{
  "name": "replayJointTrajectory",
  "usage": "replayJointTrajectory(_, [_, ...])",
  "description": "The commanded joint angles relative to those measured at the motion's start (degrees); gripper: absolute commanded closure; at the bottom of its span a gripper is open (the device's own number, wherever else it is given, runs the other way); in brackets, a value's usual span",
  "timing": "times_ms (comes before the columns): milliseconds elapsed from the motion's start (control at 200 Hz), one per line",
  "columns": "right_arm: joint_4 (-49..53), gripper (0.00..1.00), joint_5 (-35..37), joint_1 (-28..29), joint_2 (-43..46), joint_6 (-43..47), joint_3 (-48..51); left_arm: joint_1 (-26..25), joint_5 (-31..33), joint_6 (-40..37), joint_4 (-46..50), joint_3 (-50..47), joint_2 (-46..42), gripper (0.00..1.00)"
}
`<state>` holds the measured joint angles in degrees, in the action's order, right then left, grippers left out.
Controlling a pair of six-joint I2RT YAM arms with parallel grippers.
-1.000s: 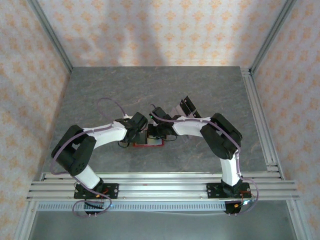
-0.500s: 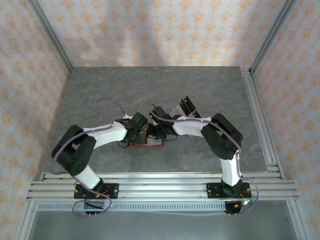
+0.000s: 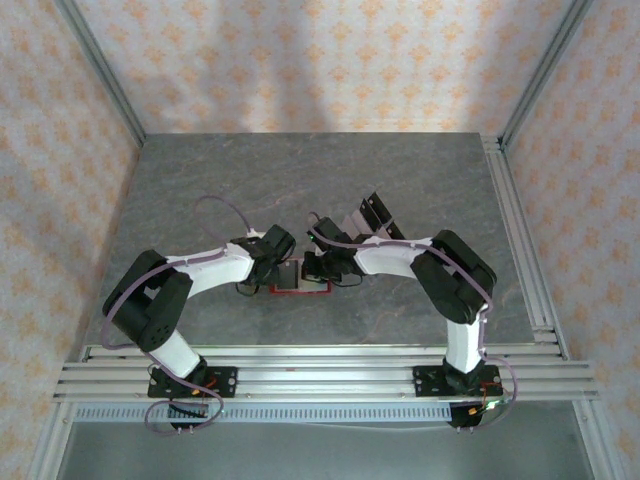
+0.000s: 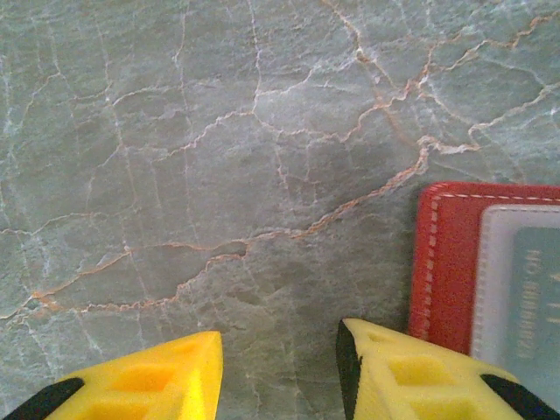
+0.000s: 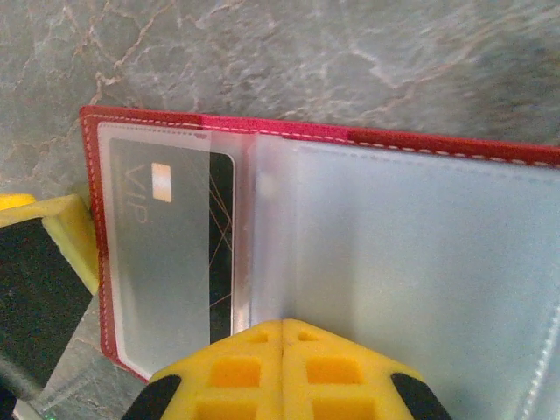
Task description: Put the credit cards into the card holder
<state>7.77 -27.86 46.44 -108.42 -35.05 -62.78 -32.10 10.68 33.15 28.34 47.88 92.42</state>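
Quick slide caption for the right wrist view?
Shut right gripper over the open card holder, one card in its left pocket.

Your left tool (image 4: 280, 372) sits low at the left edge of the card holder (image 4: 442, 262), its yellow fingers (image 4: 157, 376) parted with nothing between them. Your right tool (image 5: 282, 363) hangs over the holder's open middle, fingers pressed together. Both arms bend inward toward the holder.

The pincer (image 4: 280, 354) stands part open, nothing between its tips, over grey veined worktop (image 4: 219, 157). The red card holder (image 4: 444, 262) lies open just to its right.
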Motion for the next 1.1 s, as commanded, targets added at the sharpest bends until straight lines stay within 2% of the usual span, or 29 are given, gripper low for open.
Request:
replayJointTrajectory(0, [1.5, 1.0, 1.2, -0.6, 1.9, 0.8, 0.6, 0.5, 0.0, 0.3, -0.2, -1.0, 0.6, 0.6])
replayJointTrajectory(1096, [0.5, 1.0, -0.9, 0.8, -3.0, -0.2, -4.0, 0.5, -0.5, 0.3, -1.0, -1.3, 1.4, 0.6])
